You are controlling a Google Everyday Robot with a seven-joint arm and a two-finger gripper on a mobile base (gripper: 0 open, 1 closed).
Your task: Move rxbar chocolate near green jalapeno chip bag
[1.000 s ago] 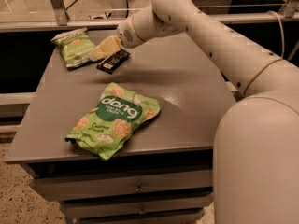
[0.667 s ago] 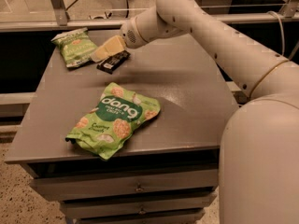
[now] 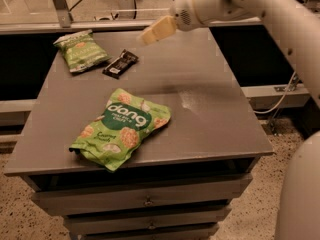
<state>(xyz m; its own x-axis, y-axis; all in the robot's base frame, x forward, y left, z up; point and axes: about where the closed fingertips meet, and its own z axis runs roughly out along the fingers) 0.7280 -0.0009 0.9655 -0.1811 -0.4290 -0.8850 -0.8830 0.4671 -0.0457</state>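
The rxbar chocolate is a small flat black wrapper lying on the grey table at the back left. It lies just right of the green jalapeno chip bag, a small crinkly green bag, with a narrow gap between them. My gripper hangs in the air above the back of the table, to the right of the bar and well clear of it. It holds nothing.
A larger bright green "dang" bag lies at the front centre-left of the table. Drawers sit under the table top. My white arm reaches in from the upper right, and my base fills the right edge.
My gripper has lifted off the bar and pulled back to the right and up. The bar stays on the table beside the small green bag.
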